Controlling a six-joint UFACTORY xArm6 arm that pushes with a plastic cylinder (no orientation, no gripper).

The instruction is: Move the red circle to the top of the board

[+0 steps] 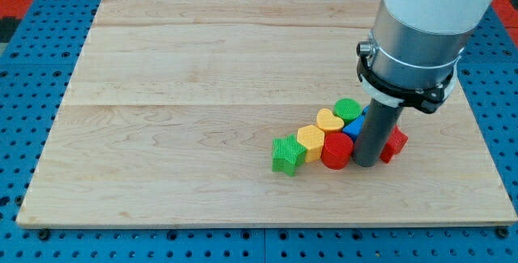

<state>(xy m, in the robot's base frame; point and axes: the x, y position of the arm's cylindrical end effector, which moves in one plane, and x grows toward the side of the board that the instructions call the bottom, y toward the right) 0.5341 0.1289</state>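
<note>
The red circle (337, 150) sits in a cluster of blocks at the view's lower right of the wooden board (202, 93). My tip (366, 163) stands just to the view's right of it, touching or nearly touching. A second red block (395, 143), shape unclear, lies on the tip's right, partly hidden by the rod. A blue block (354, 127) is behind the red circle, mostly hidden.
A yellow hexagon (311, 142) lies left of the red circle, a green star (286, 154) further left. A yellow heart (329, 120) and a green circle (348, 108) lie above. The arm's body (421, 28) covers the board's upper right.
</note>
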